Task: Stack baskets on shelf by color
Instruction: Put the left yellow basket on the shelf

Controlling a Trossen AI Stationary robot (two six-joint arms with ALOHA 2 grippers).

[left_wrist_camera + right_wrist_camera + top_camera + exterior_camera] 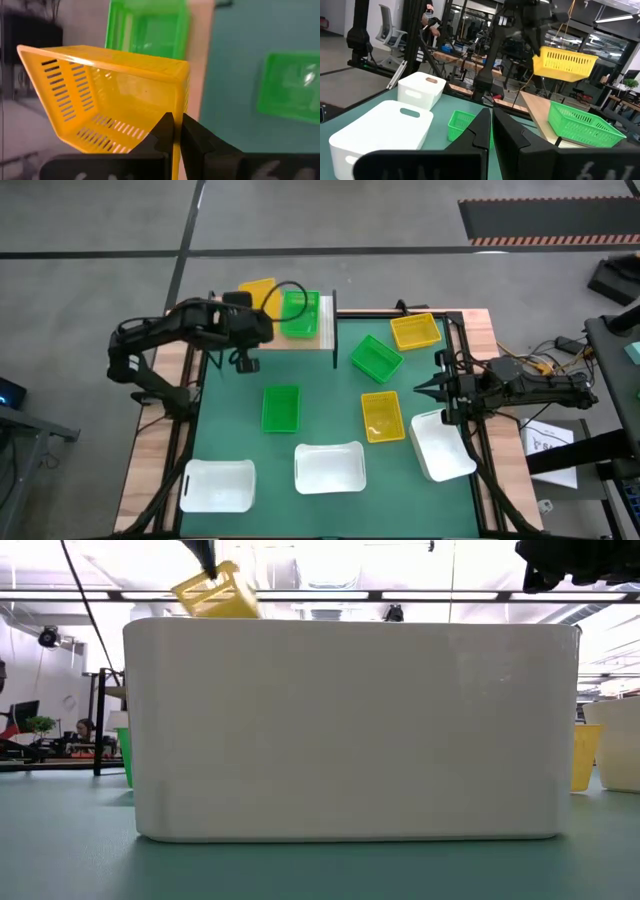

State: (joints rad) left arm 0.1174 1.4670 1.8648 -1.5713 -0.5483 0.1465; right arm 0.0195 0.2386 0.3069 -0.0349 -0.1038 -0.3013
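Observation:
My left gripper [255, 308] is shut on a yellow slotted basket [258, 290] that it holds tilted in the air over the left end of the wooden shelf [326, 330]. The basket also shows in the low view [215, 592] and the right wrist view [565, 62]. A green basket [300, 313] stands on the shelf next to it. My right gripper [425, 390] is shut and empty, above the mat's right side between a yellow basket [382, 416] and a white basket [441, 445]. My left gripper pinches one wall of the yellow basket, at its rim near a corner [179, 95], between its two fingers [162, 131], one inside the basket and one outside. The basket is lifted clear and tilted, its open side turned toward the camera.
On the green mat [230, 380] lie two green baskets [376, 357] [281, 408], another yellow basket [416, 331], and two more white baskets [218, 485] [329, 467] near the front edge. A person [429, 17] stands in the room beyond the table.

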